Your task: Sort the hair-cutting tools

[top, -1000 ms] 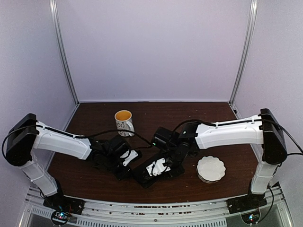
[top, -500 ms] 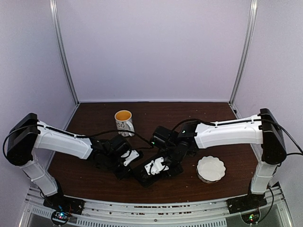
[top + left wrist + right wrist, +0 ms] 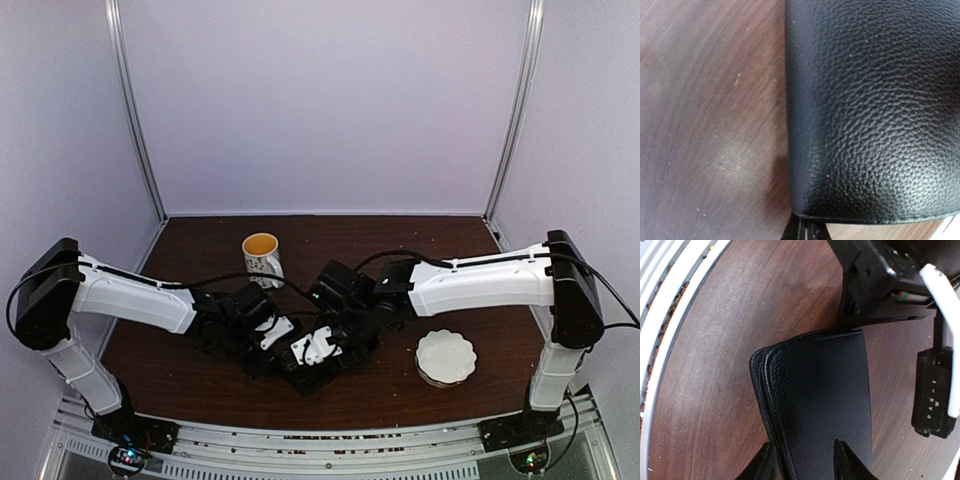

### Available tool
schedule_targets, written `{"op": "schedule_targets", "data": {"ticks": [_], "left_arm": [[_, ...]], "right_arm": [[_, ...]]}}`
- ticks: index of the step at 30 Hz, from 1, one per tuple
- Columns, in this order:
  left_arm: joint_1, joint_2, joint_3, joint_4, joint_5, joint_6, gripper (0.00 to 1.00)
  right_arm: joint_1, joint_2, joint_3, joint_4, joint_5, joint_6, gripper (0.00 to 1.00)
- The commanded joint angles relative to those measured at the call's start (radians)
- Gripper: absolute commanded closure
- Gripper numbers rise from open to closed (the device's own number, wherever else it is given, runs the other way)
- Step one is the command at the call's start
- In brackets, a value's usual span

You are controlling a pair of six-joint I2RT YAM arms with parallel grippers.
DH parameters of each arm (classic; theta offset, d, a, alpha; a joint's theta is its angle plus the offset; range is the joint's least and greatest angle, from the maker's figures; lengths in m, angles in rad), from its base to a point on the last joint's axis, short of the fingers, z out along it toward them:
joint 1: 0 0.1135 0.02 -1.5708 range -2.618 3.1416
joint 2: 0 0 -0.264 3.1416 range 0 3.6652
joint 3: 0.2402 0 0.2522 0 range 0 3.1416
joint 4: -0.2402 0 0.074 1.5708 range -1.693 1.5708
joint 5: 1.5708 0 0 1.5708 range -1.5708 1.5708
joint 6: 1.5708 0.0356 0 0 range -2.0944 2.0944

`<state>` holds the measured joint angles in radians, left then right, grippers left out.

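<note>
Silver scissors and black clips show in no view. A black zip case [image 3: 815, 405] lies low in the centre of the overhead frame, on the brown wooden table [image 3: 400, 240]. The right gripper [image 3: 805, 462] is open over it, one finger at the zip edge and the other on the leather face. The left gripper [image 3: 805, 231] is closed tight at the case's end; whether it pinches anything cannot be told. A patterned mug [image 3: 262, 258] stands above and left of them, and a white scalloped dish [image 3: 446, 357] sits to the right.
</note>
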<state>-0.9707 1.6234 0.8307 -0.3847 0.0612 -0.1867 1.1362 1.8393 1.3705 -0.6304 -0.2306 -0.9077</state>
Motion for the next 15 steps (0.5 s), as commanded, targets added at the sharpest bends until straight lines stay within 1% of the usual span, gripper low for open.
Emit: {"op": "schedule_targets", "data": {"ticks": [1, 8, 12, 15], "left_arm": [[0.021, -0.005, 0.017, -0.063, -0.009, 0.020, 1.00], [0.029, -0.011, 0.012, -0.084, -0.011, -0.002, 1.00], [0.031, 0.004, 0.017, -0.122, 0.008, -0.029, 1.00], [0.031, -0.021, -0.011, -0.140, 0.043, -0.065, 1.00]], "right_arm": [[0.009, 0.076, -0.024, 0.070, 0.056, -0.048, 0.60], [0.010, 0.087, -0.077, 0.059, 0.067, -0.097, 0.56], [0.010, 0.121, -0.064, 0.046, 0.104, -0.078, 0.59], [0.010, 0.133, -0.086, 0.073, 0.142, -0.083, 0.62]]}}
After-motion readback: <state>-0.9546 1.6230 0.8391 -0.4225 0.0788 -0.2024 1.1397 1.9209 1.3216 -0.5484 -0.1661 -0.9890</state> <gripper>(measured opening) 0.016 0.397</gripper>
